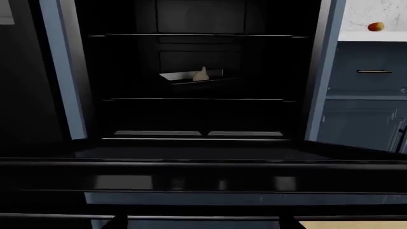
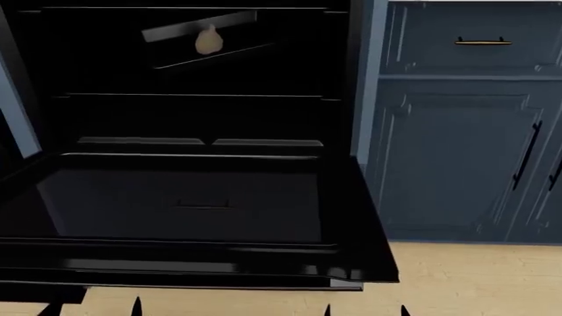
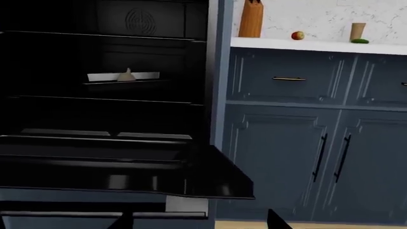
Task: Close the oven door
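While the oven door [image 2: 193, 210] hangs fully open — lying flat and roughly level, hinged at the bottom of the oven cavity, glossy inner face up — its front edge sits just above the dark tips at the bottom of the head view. Left fingers [image 2: 136, 307] and right fingers [image 2: 404, 309] show only as small black points below that edge, over the pale wood floor [image 2: 474, 283]; cannot tell whether either pair is spread or pressed together, and nothing is visibly pinched. Contact with the door can't be confirmed either.

Inside the cavity, a tray [image 2: 202, 39] sits tilted on an upper rack with a small pale object [image 2: 207, 41] on it. Right of the oven: blue-grey drawer front [image 2: 474, 43] with a short brass handle, cabinet doors [image 2: 457, 164] with black bar handles below it. Right wrist view shows the worktop [image 3: 318, 45] above — knife block [image 3: 251, 19], red-yellow fruit [image 3: 297, 35], tan cup [image 3: 358, 31].
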{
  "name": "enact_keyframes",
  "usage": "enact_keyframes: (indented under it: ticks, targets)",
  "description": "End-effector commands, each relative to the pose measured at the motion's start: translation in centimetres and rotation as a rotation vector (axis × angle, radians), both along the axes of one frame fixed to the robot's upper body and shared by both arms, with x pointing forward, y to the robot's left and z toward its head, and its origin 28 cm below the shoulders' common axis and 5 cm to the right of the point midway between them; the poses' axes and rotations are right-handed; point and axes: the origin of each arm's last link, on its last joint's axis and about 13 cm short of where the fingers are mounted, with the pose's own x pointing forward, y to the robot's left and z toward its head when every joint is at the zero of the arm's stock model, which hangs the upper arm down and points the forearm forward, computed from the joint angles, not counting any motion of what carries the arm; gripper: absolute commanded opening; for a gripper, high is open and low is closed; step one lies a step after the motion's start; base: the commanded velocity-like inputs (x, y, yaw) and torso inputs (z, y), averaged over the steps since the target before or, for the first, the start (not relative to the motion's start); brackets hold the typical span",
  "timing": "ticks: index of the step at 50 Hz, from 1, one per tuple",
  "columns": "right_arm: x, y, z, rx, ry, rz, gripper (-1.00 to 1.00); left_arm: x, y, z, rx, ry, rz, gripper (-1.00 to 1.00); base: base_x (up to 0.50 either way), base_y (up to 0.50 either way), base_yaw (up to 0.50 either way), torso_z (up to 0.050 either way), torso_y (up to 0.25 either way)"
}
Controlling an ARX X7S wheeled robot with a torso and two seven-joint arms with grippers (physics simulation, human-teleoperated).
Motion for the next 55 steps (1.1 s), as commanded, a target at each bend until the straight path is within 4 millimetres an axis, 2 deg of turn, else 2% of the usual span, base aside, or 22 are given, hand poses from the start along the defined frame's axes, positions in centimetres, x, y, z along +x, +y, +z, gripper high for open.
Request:
enact_keyframes:
  ticks: [1,55]
  targets:
    - [-0.1,0.01,-0.01,-0.002,-0.002,0.005,1.0,0.01,0.02,-0.08,-0.002,-0.001,-0.001,1.0,0.0,0.0,0.0,-0.05,0.0]
    - [0.07,-0.01,-0.19,-0.01,0.008,-0.007,1.0,-0.04,0.12,0.05,-0.003,-0.004,0.013,1.0,0.0,0.0,0.0,-0.05,0.0]
